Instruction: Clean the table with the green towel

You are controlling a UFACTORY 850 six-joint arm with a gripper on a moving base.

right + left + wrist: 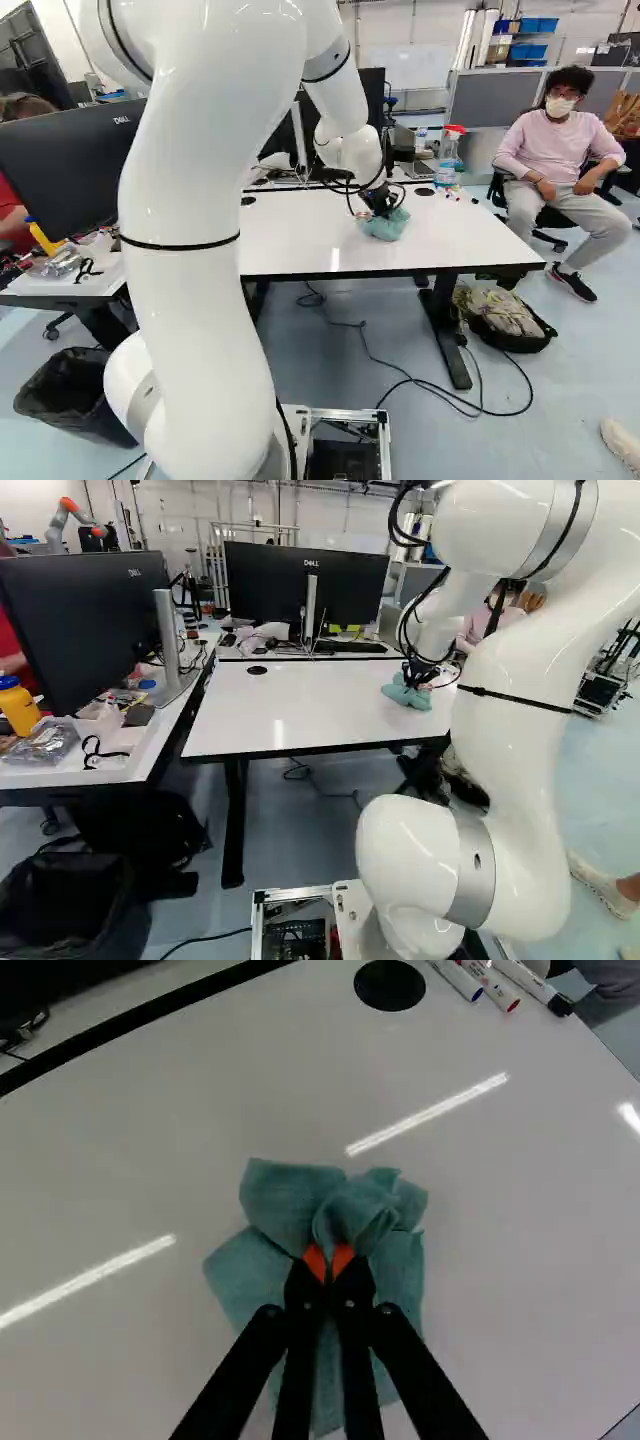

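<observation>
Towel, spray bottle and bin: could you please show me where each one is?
Towel (285,1200): wrist view, on a loose fold.
Spray bottle (446,172): right base view, on its body.
Bin (80,422): right base view, on its side.

The towel lies on the table, markers apparently behind and right.

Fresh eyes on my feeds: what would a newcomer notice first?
Most likely the big white arm, rising large across both base views. Next, the green towel, bunched on the white table and pinched between the orange pads of the gripper. Ahead of it in the wrist view sit a black disc and markers.
</observation>
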